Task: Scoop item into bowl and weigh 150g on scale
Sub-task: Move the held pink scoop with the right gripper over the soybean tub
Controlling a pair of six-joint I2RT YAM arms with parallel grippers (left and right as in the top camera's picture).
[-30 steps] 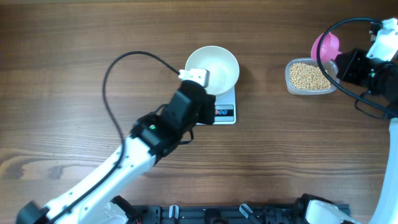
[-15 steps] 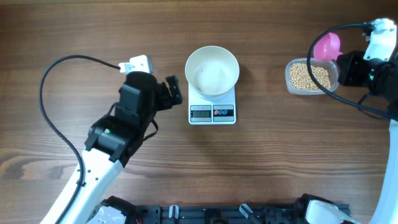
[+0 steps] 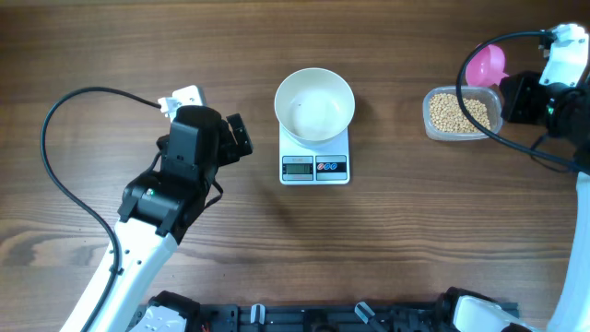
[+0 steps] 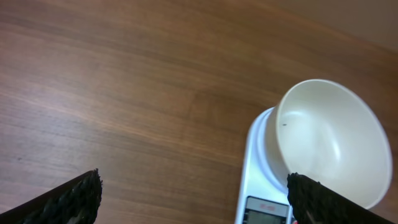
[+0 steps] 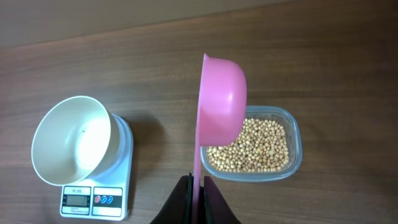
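- beans (image 5: 252, 146) lie in a clear tub (image 5: 298, 148) just under my right gripper (image 5: 198, 190), whose jaws are pinched tight on the handle of a pink scoop (image 5: 222, 99) turned on edge.
- white bowl (image 3: 314, 103) sits on the scale (image 3: 314, 168), well apart from both grippers.
- my left gripper (image 3: 237, 138) has its jaws spread wide, holding nothing, pointing at bare table left of the bowl.
- left arm reaches up from the near edge; right arm comes in from the right edge.

A pink scoop (image 5: 222, 93) hangs near a clear tub (image 5: 297, 148).
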